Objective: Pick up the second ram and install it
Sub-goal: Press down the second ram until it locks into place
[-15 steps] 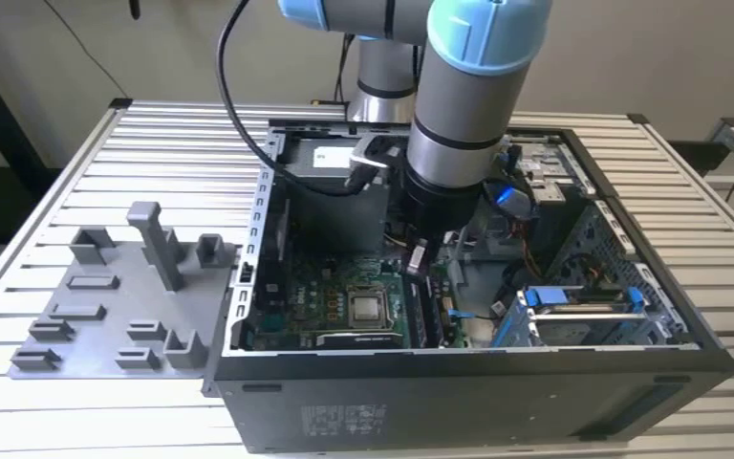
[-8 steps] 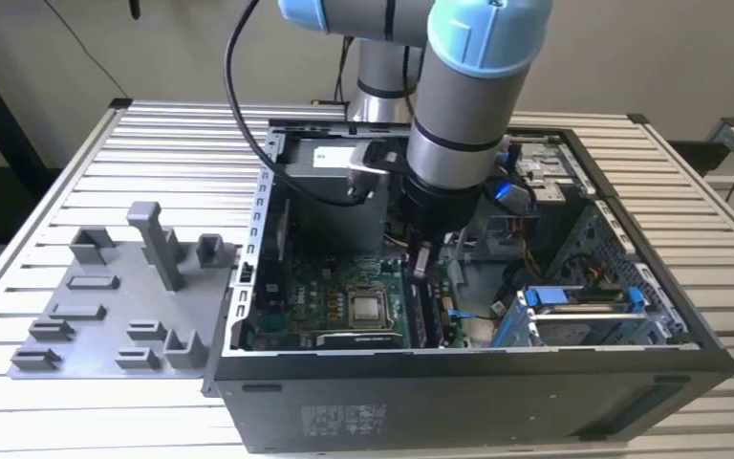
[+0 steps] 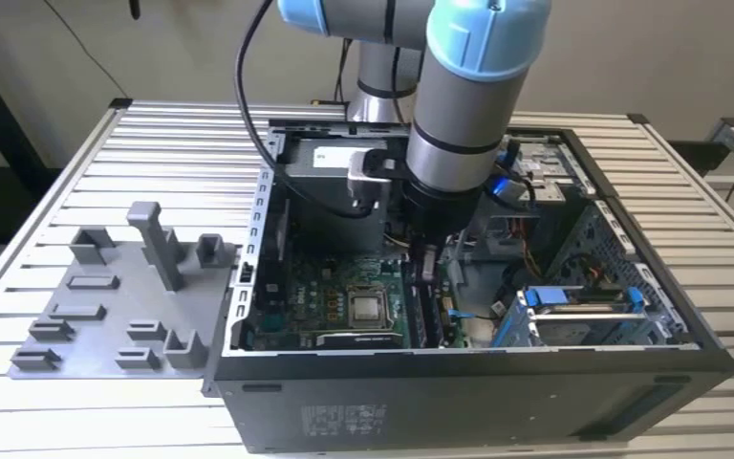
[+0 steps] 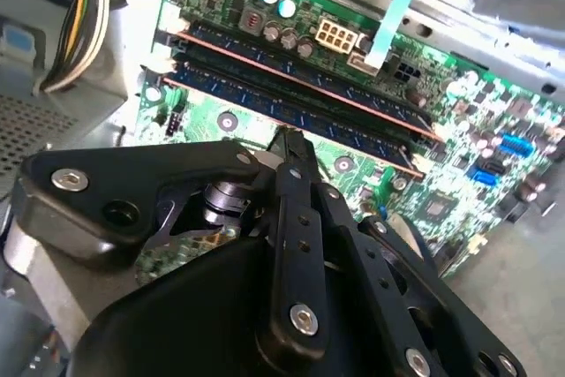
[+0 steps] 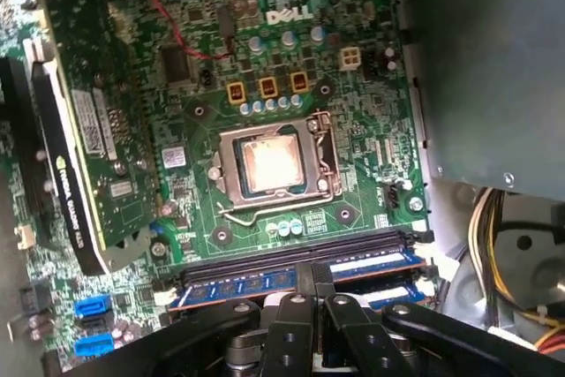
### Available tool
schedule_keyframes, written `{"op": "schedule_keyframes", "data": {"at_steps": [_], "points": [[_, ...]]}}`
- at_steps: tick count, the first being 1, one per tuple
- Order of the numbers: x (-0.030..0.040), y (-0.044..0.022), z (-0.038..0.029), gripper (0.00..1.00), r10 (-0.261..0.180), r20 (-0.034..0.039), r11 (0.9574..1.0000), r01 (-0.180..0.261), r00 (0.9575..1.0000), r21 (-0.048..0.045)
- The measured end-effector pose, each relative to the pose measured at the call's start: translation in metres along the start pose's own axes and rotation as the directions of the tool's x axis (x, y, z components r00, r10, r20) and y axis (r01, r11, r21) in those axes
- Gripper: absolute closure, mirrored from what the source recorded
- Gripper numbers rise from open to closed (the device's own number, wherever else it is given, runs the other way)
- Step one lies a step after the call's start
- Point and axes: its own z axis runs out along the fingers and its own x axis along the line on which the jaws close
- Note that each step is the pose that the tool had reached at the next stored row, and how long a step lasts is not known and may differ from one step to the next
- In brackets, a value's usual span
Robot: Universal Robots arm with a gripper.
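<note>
Second ram (image 4: 291, 110) stands on edge in a motherboard (image 4: 459, 130) slot, parallel to and just beside another stick (image 4: 300, 64); in the first wrist view it (image 5: 265, 286) lies below the CPU socket (image 5: 274, 165). Gripper (image 4: 290, 143) sits right at the ram's middle, fingers (image 4: 296, 184) drawn together at its top edge; they do not pinch the stick; whether they press on it, cannot tell. In the first wrist view the gripper (image 5: 311, 287) is over the stick's midpoint. In the exterior view the arm (image 3: 463, 105) reaches straight down into the open case (image 3: 469, 402), gripper (image 3: 420, 263) low beside the socket (image 3: 367, 308). Grey tray (image 3: 112, 296) lies on the slatted table (image 3: 35, 421), just beside the case on the exterior view's left. Graphics card (image 5: 75, 130) stands beside the CPU socket, at right angles to the ram.
</note>
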Motion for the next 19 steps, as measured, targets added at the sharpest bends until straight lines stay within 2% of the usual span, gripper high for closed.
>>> {"op": "schedule_keyframes", "data": {"at_steps": [2, 3, 4, 19], "points": [[0.0, 0.0, 0.0003, 0.89, -0.036, -0.0002, 0.9993, 0.036, 0.9993, 0.0003], [0.0, 0.0, 0.0002, 0.89, -0.072, -0.0006, 0.9974, 0.072, 0.9974, -0.0003], [0.0, 0.0001, 0.0003, 0.89, -0.083, -0.0006, 0.9966, 0.083, 0.9966, -0.0006], [0.0002, 0.0, 0.0019, 0.89, -0.09, -0.0005, 0.996, 0.09, 0.996, -0.0009]]}}
